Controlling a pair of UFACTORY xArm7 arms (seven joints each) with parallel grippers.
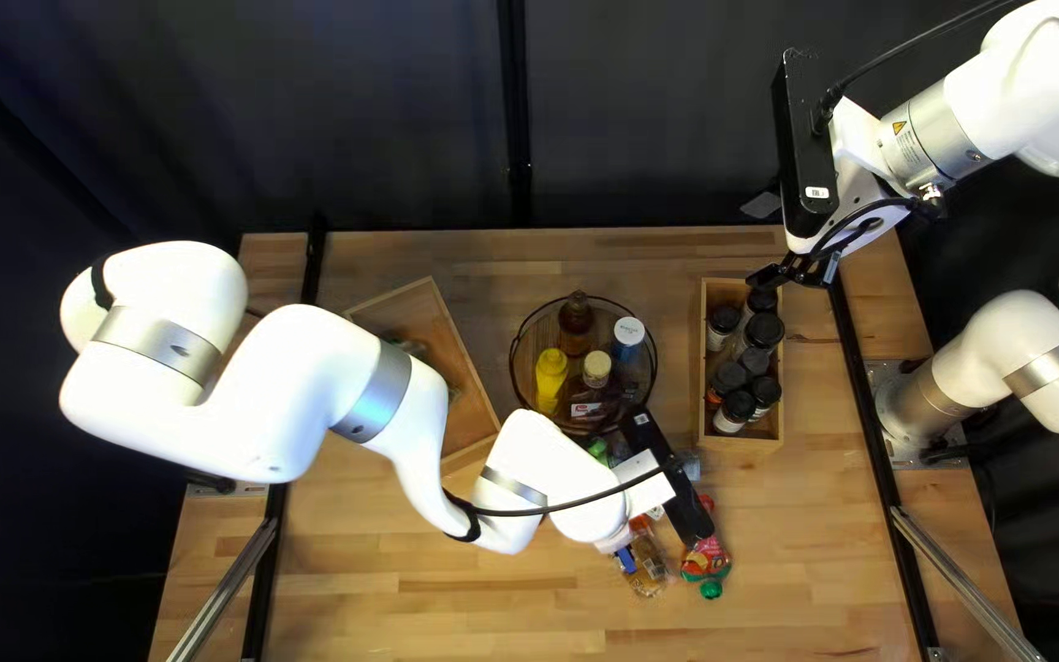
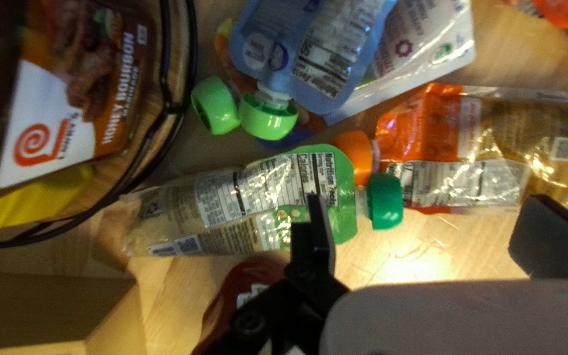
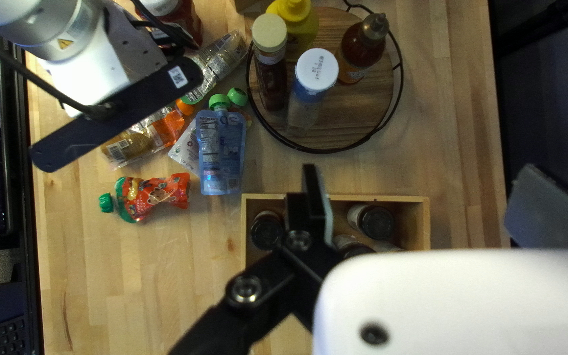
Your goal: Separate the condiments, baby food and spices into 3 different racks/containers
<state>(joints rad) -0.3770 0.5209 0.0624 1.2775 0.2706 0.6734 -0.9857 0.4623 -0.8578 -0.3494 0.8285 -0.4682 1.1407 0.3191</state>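
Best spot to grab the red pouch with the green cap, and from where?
I'd come straight down over the red pouch and pinch across its body near the green cap. It lies flat, and both long edges there look free, farther from the blue pouch.

The blue pouch looks like glossy plastic. The table is smooth wood, the round rack wood and metal.

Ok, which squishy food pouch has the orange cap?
The see-through pouch with an orange end. Its orange cap is right beside the dark green cap of a green-ended pouch. It's the only orange cap showing.
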